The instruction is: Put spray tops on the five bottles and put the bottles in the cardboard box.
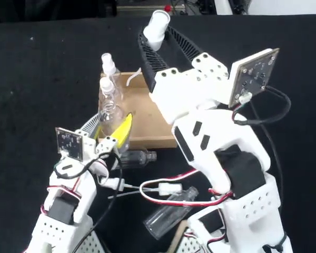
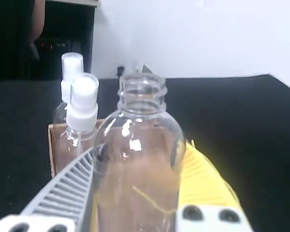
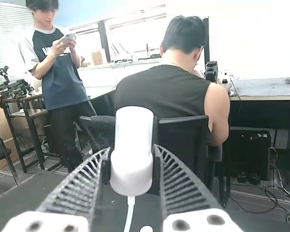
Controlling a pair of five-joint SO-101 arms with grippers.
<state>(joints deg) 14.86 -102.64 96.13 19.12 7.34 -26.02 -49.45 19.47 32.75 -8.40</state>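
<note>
Judging largest first: the cardboard box (image 1: 146, 122) is placed below the right gripper (image 1: 157, 31) and just beyond the left gripper (image 2: 140, 154), and two capped bottles (image 1: 108, 89) are stood in the box along its left side. Two uncapped bottles (image 1: 168, 215) are seen lying on the table, back by the arm bases. An open bottle (image 2: 135, 174) is clamped upright between the left fingers, neck up. A spray top (image 3: 131, 145) is pinched between the narrowed right jaws, held high and well beyond that neck, with its dip tube (image 3: 130, 215) trailing toward the wrist. The next move is judged to turn on bringing the top down toward the left gripper, with the tube aligned to the bottle's upright axis. No legible print is found on the bottles or the top.
</note>
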